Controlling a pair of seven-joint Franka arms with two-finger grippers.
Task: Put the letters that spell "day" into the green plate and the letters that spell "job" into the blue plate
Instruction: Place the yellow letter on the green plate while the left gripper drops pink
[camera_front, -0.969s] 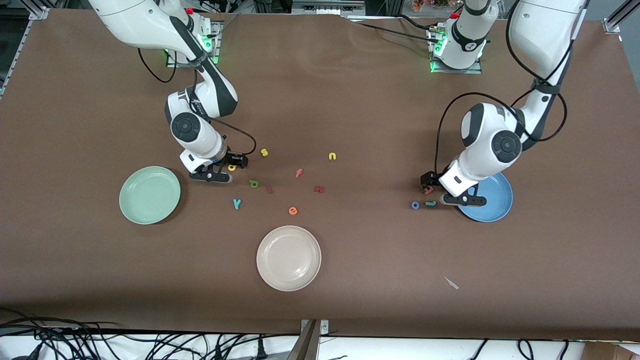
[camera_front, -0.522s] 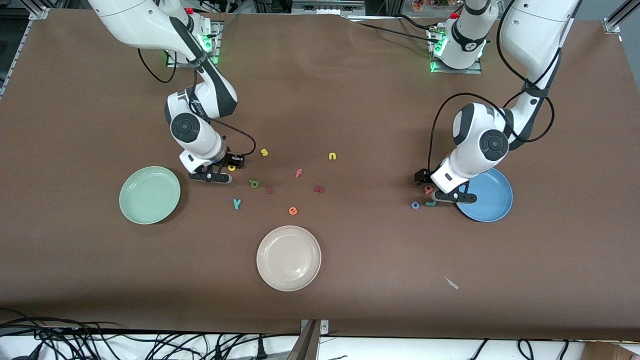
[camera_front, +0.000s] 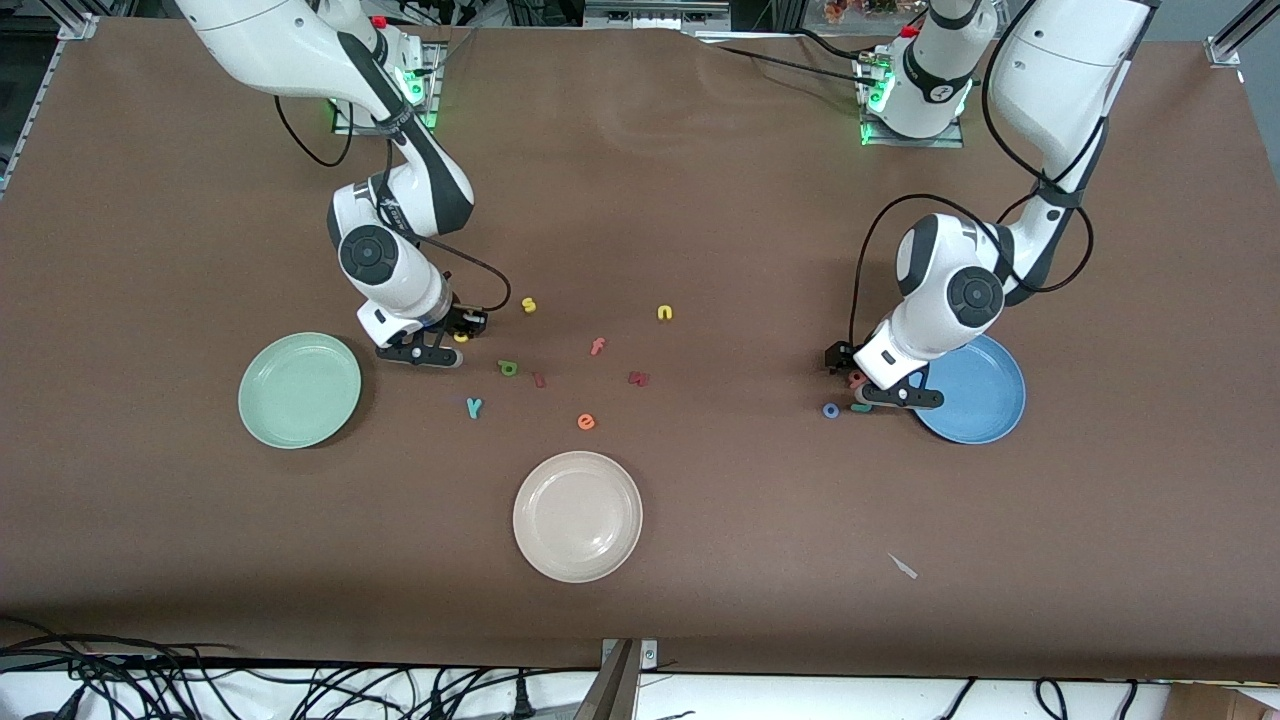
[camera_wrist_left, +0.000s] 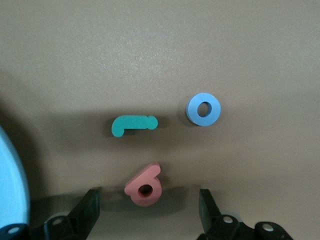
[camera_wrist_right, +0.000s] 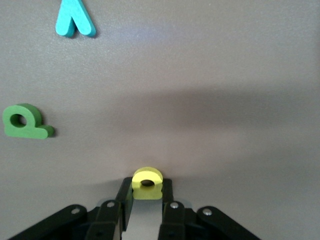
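Both wrist cams clearer: right fingers (camera_wrist_right: 146, 200) pinch yellow "a" (camera_wrist_right: 147, 182), left fingers (camera_wrist_left: 150, 212) apart, seemingly straddling red-pink "b" (camera_wrist_left: 144, 183).

Scattered letters (camera_front: 587, 421) between three plates (camera_front: 577, 516)

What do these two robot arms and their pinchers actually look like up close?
Both arms are glossy white with rounded shells, dark grey round joint caps and black bands. Loose black cables loop alongside them, and green lights glow at their bases. The left gripper and right gripper are black, with two flat fingers fixed by small silver screws.
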